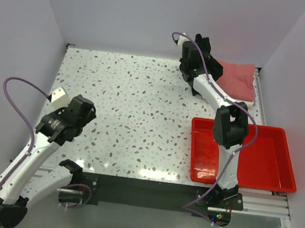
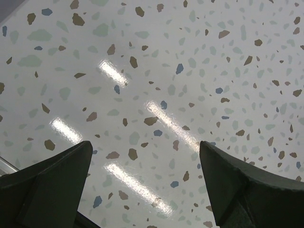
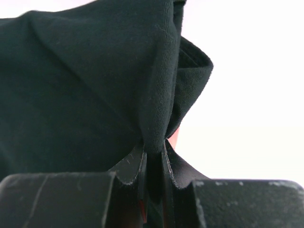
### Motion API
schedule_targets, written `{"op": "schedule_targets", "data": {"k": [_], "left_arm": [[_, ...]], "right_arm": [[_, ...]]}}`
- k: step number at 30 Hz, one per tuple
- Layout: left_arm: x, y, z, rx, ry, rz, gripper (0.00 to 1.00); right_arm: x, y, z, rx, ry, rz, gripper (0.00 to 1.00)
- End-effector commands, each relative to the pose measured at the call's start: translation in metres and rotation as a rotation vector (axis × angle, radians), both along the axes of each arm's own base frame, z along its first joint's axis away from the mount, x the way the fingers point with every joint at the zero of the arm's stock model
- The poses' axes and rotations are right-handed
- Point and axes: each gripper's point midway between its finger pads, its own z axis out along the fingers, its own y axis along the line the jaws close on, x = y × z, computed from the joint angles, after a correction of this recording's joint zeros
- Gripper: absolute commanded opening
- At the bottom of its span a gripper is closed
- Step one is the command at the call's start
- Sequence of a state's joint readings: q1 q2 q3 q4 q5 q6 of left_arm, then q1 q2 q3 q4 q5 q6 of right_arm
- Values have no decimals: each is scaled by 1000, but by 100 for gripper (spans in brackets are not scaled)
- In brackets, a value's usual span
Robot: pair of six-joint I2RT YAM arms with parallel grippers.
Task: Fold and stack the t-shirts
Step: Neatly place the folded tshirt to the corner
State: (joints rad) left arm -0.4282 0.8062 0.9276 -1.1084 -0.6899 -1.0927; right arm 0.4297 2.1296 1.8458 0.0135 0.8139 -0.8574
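Right wrist: plain black cloth t-shirt (image 3: 85,95), judged limp and light, is clamped at a fold by the right hand (image 3: 154,154).

Nothing readable here tbh, no text, labels, brand marks or numbers legible in any of the three views.
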Motion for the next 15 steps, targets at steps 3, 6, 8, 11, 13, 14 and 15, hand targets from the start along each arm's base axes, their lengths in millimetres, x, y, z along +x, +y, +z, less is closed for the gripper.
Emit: {"op": "schedule_targets", "data": {"k": [3, 6, 8, 11, 13, 14, 15], "left_arm": [[6, 5, 9, 16, -43, 37, 100], [8, 3, 6, 16, -36, 32, 100], [9, 2, 5, 16, -32, 27, 100], [10, 0, 3, 9, -25, 18, 100], [10, -1, 1, 6, -20, 15, 100], [9, -2, 0, 3, -21, 13, 100], [9, -2, 0, 1, -20, 11, 100]], "right_arm": [[-8, -13, 59, 30, -130, -69, 0], [-15, -16, 73, 58, -141, -64, 0], [-18, -16, 76, 73, -135, -58, 0], [-24, -16, 85, 101, -133, -39, 0], [-28, -16, 94, 138, -143, -29, 0], [-30, -15, 93, 142, -126, -17, 0], [-33, -16, 101, 151, -135, -13, 0]]}}
